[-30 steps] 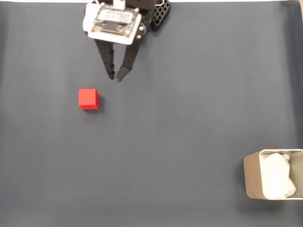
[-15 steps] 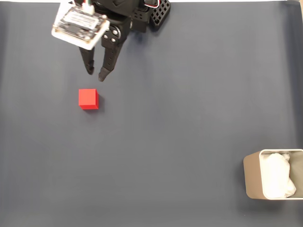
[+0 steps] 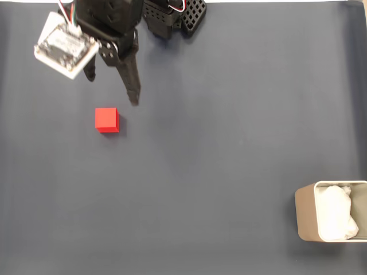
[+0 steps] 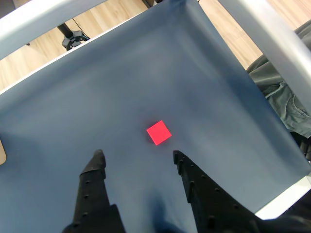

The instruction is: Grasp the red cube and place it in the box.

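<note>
A: How many cubes are there?
B: One red cube, and the wrist view shows the same one.
A: Boxes?
B: One box, at the lower right edge of the fixed view, with one white wad in it.
A: Arms?
B: One, with one gripper of two fingers.
A: And cloths?
B: One dark cloth under it all.
</note>
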You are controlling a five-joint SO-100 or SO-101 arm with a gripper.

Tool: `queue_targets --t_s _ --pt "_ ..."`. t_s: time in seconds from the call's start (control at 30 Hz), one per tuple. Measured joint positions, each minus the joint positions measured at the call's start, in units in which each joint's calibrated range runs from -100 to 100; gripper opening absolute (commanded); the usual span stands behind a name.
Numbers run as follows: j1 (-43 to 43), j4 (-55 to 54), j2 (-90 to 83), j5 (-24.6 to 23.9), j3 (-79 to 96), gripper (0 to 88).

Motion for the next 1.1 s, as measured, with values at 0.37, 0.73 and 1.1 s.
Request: queue_targets --t_s 0.37,0.73,1.1 --pt "2.2 -10.2 1.5 0.9 8.1 41.0" --pt "2.2 -20.0 4.3 1.7 14.2 43.2" --pt "2.2 -29.0 7.2 1.9 20.2 43.7"
